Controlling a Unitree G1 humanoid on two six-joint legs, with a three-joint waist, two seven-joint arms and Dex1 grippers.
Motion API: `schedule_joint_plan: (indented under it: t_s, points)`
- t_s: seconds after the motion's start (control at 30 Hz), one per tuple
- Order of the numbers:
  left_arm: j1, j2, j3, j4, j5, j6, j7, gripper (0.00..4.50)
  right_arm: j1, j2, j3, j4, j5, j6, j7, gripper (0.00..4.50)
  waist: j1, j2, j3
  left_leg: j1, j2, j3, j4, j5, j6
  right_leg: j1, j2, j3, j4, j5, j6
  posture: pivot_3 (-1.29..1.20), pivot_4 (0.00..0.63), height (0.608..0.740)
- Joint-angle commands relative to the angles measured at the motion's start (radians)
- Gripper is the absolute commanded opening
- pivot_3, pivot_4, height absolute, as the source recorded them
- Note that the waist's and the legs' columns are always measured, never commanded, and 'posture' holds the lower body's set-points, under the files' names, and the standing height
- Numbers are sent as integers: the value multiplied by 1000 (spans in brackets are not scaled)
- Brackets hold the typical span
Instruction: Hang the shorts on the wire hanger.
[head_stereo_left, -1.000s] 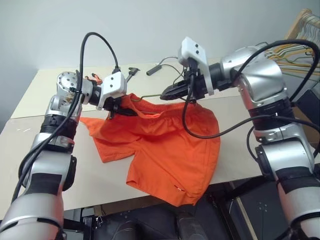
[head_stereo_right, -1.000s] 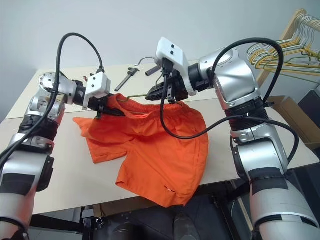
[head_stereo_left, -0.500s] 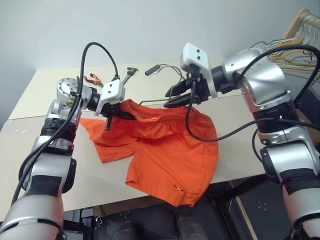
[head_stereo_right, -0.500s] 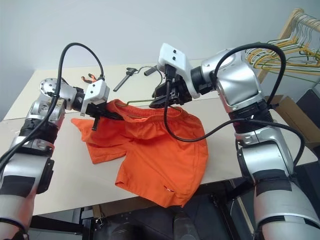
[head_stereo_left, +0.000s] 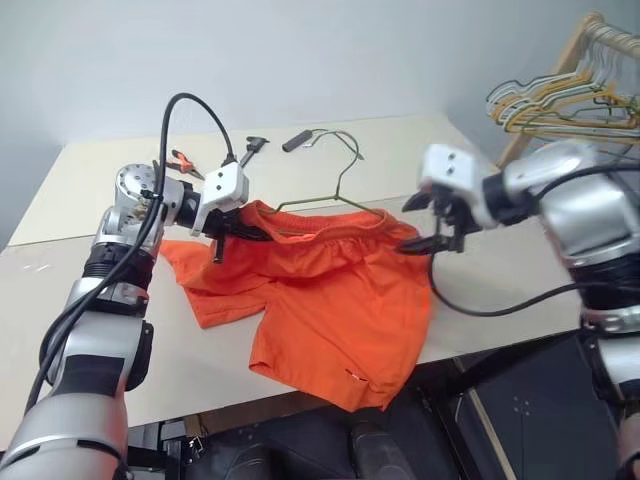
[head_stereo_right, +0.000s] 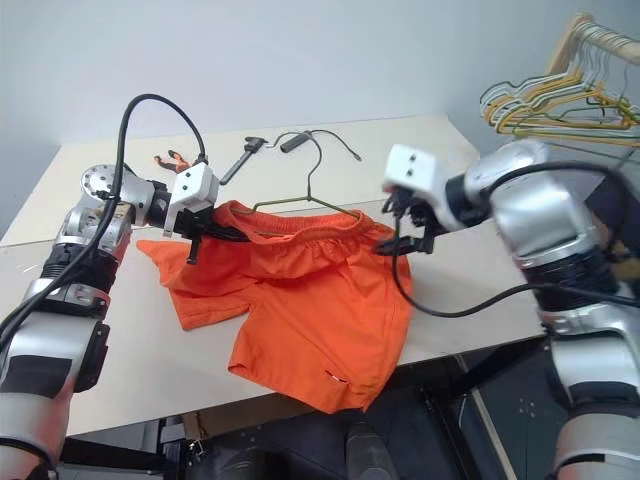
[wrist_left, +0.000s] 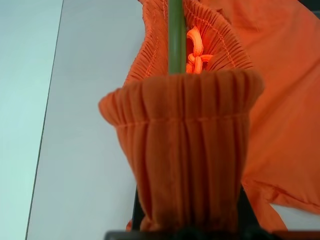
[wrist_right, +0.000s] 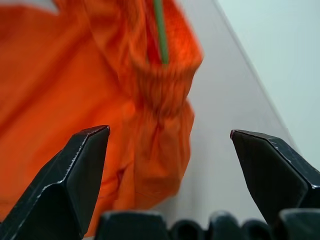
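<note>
- Shorts (head_stereo_left: 335, 300) lie spread on the table (head_stereo_left: 90, 330), waistband away from the robot, one leg drooping over the near edge; one waistband corner is lifted by the left gripper (head_stereo_left: 232, 226).
- Wire hanger (head_stereo_left: 335, 190) runs inside the waistband: in the left wrist view its green-grey wire goes straight ahead of the fingers into the gathered elastic, and the hook stands up just beyond the waistband's middle.
- Left gripper is clenched on the bunched waistband end, fabric wrapped over its tips.
- Right gripper (head_stereo_right: 400, 232) hangs with fingers spread wide and nothing between them, just beside the other waistband corner; in the right wrist view that corner, with the wire's end showing in it, sits ahead of the gap and untouched.
- Judged progress: hanger is threaded through the waist, so most of the work looks done; what seems left is settling the far corner and lifting by the hook.
- Beyond the right arm, a rack of pale and yellow hangers (head_stereo_left: 545, 95); past the left gripper, small tools (head_stereo_left: 215, 158).
</note>
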Motion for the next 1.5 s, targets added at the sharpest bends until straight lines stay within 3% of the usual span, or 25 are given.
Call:
schedule_joint_plan:
  t_s: [0.03,0.13,0.43,0.5,0.57,0.67,0.83,1.03,1.1,1.37,1.5]
  points:
    - [-19,11,33,-37,-18,7,5,0,-62,56,21,61,-50,-37,-31,4480,-6,0,0,0,0,0,0,0,0,0,0,0,0,0,0,-165,50,740]
    - [-13,17,39,-50,-22,12,4,0,-83,98,52,117,-81,-65,-26,3603,-9,0,0,-1,0,-2,0,0,0,0,-1,0,1,0,0,-152,48,740]
    - [21,20,52,-97,-28,16,11,0,-91,104,38,128,-74,-73,33,417,-6,0,0,-2,-1,-6,0,0,0,0,-1,0,2,1,1,-143,44,740]
    - [25,18,52,-97,-27,6,11,0,-86,99,24,106,-56,-54,58,27,-7,0,0,-2,-1,-7,0,0,0,0,-1,0,2,1,1,-149,44,740]
    - [23,12,57,-94,-30,6,12,0,-78,95,8,81,-31,-25,80,27,-7,0,0,-2,-1,-7,0,0,0,0,-1,0,2,1,1,-151,43,740]
    - [12,-4,80,-87,-61,27,1,777,-60,78,-18,42,15,36,106,0,-4,0,0,-2,-1,-7,0,0,0,0,-1,-1,1,1,1,-159,43,740]
    - [-24,-12,157,-64,-126,62,38,2428,25,18,-90,-64,101,179,108,0,2,0,0,-2,-1,-8,0,0,0,1,-1,-1,1,1,1,-165,51,740]
    - [-10,-19,263,-132,-219,121,118,4315,232,-59,-240,-269,212,392,3,0,15,0,0,-2,-1,-8,0,0,0,1,-1,-1,1,1,1,-178,64,740]
    - [3,-38,303,-169,-240,137,209,4442,309,-71,-304,-349,254,469,-42,0,21,0,0,-2,-1,-8,0,0,0,1,-1,-1,1,1,1,-187,70,740]
    - [112,-125,438,-609,-579,626,461,4442,539,-52,-676,-554,300,895,-312,0,28,0,0,1,-1,-12,0,-1,1,7,-1,-2,0,1,2,-217,89,740]
    - [140,-162,466,-775,-705,815,636,4442,660,-127,-862,-557,347,923,-415,0,45,0,1,6,-1,-13,0,-1,1,12,-2,-3,-6,0,3,-242,101,740]
